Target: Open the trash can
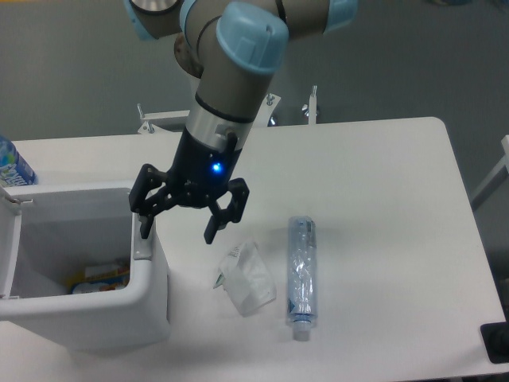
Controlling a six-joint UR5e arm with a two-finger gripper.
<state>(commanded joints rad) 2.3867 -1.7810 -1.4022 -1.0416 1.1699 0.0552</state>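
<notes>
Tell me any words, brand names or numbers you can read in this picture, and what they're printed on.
None can be read.
Clear bottle lying on the table: label too blurred to read.
Blue-and-white bottle at the left edge: printing too small and cut off.
Packaging inside the open trash can: colours only, no legible text.
Crumpled wrapper: no readable print.

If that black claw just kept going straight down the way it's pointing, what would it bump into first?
Probably the trash can: the tool is open and points down, with one finger above the bin's right rim. The other finger hangs over bare table near a crumpled wrapper. Depth is hard to judge here.
</notes>
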